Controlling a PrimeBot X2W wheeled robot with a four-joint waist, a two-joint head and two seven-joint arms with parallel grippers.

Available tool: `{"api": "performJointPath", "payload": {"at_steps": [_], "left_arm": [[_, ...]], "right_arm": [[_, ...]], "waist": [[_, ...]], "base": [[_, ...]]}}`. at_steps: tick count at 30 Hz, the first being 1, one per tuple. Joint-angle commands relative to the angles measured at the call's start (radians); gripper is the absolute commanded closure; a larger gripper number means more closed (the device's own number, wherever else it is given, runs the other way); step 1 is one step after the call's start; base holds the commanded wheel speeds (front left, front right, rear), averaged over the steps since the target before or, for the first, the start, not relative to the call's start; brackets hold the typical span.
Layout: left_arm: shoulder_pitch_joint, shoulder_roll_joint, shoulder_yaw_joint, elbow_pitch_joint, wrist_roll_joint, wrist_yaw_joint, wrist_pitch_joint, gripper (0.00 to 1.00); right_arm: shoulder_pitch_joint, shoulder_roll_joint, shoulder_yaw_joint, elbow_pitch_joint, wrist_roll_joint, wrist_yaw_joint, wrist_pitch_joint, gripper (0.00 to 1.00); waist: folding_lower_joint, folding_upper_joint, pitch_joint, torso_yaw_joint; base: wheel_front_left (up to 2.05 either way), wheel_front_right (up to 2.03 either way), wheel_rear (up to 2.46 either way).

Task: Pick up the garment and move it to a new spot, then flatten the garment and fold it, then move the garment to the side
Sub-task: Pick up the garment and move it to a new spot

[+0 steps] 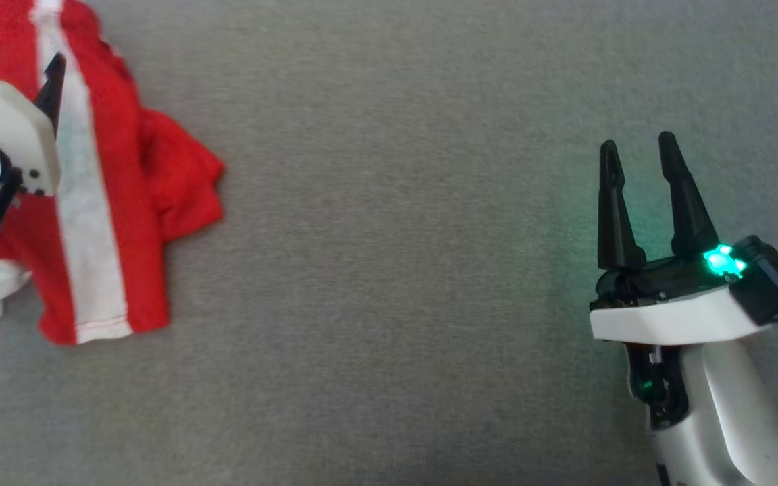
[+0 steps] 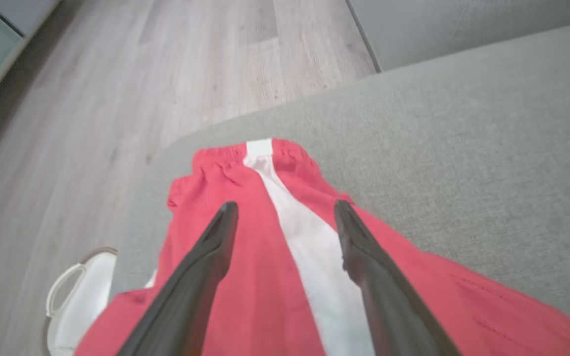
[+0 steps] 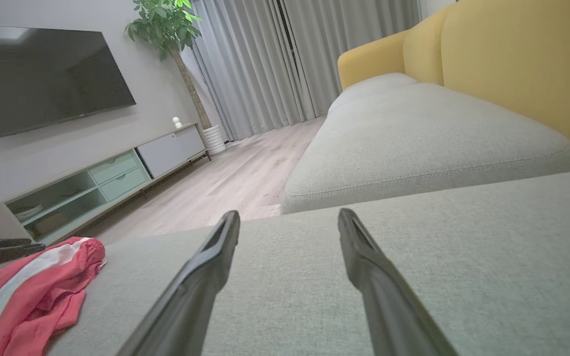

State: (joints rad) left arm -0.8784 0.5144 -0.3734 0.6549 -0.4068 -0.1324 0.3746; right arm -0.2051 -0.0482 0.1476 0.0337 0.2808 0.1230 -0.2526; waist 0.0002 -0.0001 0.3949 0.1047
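Observation:
The garment point(image 1: 112, 169) is a pair of red shorts with a white side stripe, lying crumpled at the far left of the grey cushion point(image 1: 396, 270). My left gripper point(image 1: 14, 54) hovers over it, open. In the left wrist view its fingers point(image 2: 215, 247) straddle the white stripe above the garment point(image 2: 255, 277), gripping nothing. My right gripper point(image 1: 639, 148) stands open over bare cushion at the right, far from the garment. In the right wrist view the right gripper point(image 3: 289, 214) is open and the garment point(image 3: 42, 291) lies at the lower left.
The cushion's corner and edge run just beyond the garment, with wooden floor point(image 2: 166, 74) below. A white object point(image 2: 77, 296) sits on the floor near that corner. A second grey cushion point(image 3: 413, 138) and the yellow sofa back point(image 3: 512, 64) lie ahead of the right gripper.

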Motion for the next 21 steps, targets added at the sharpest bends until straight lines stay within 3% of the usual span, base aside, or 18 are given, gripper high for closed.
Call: {"api": "performJointPath", "payload": {"at_steps": [1,12,13,14,21], "left_arm": [[-0.054,0.066,0.028,-0.017,-0.009,0.002,0.005,0.0],[-0.091,0.095,-0.06,0.166,-0.122,0.002,0.073,0.0],[-0.092,0.093,-0.066,0.174,-0.133,0.002,0.079,0.45],[-0.096,0.093,-0.066,0.18,-0.143,0.002,0.073,1.0],[-0.158,0.087,-0.055,0.197,-0.143,0.003,-0.085,1.0]], "right_arm": [[-0.026,-0.002,0.025,-0.036,0.002,0.008,-0.009,0.0],[-0.023,-0.002,0.022,-0.054,0.012,0.008,-0.009,0.0],[-0.022,-0.002,0.022,-0.054,0.012,0.008,-0.009,0.0],[-0.021,-0.002,0.021,-0.053,0.013,0.008,-0.009,0.0],[-0.019,-0.002,0.018,-0.037,0.019,0.008,-0.009,0.0]], "waist": [[-0.0002,0.0001,0.027,-0.029],[-0.0002,0.0001,0.058,-0.071],[-0.0002,0.0001,0.058,-0.071],[-0.0002,0.0001,0.057,-0.07],[-0.0002,0.0001,0.015,-0.057]], "base": [[0.0,0.0,0.0],[0.0,0.0,0.0],[0.0,0.0,0.0],[0.0,0.0,0.0],[0.0,0.0,0.0]]}}
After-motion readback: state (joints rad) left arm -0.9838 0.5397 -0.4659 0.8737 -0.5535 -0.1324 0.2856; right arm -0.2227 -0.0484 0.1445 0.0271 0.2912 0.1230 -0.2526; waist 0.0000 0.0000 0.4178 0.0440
